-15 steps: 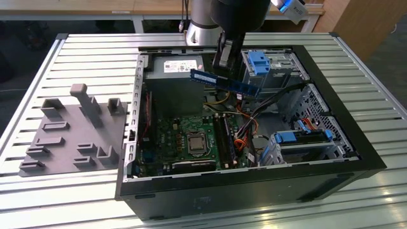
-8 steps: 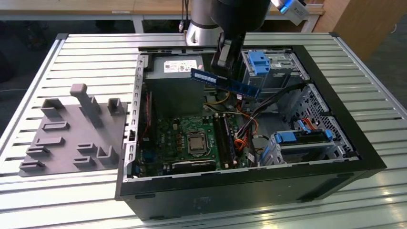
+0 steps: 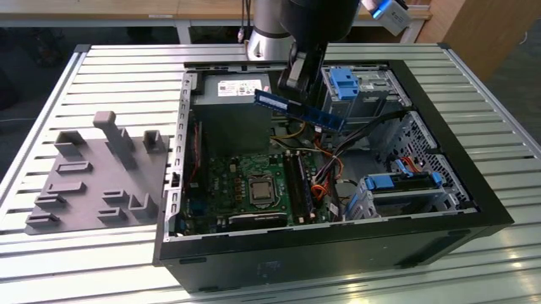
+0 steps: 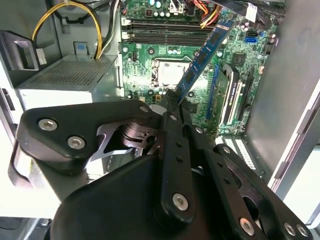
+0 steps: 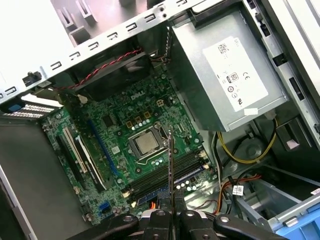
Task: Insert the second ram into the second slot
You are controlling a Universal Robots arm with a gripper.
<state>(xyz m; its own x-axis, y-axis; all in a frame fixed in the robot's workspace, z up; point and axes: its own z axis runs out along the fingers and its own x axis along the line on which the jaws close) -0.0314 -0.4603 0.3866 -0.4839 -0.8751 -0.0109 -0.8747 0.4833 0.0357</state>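
Second ram [image 3: 301, 109] hangs tilted above the green board [image 3: 222, 183], upper middle of the exterior view. The arm [image 3: 317, 19] reaches down from the top edge, its pincer [image 3: 290, 87] pinching the stick near its middle.

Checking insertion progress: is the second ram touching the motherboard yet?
Apart. In the exterior view the gripper holds the second ram in the air, high above the motherboard.

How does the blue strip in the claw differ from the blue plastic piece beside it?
The second ram is thin, flat and dark blue; the drive-bay tab is chunky and brighter blue. The ram hangs tilted in the gripper; the tab sits on a drive cage. Both are blue.
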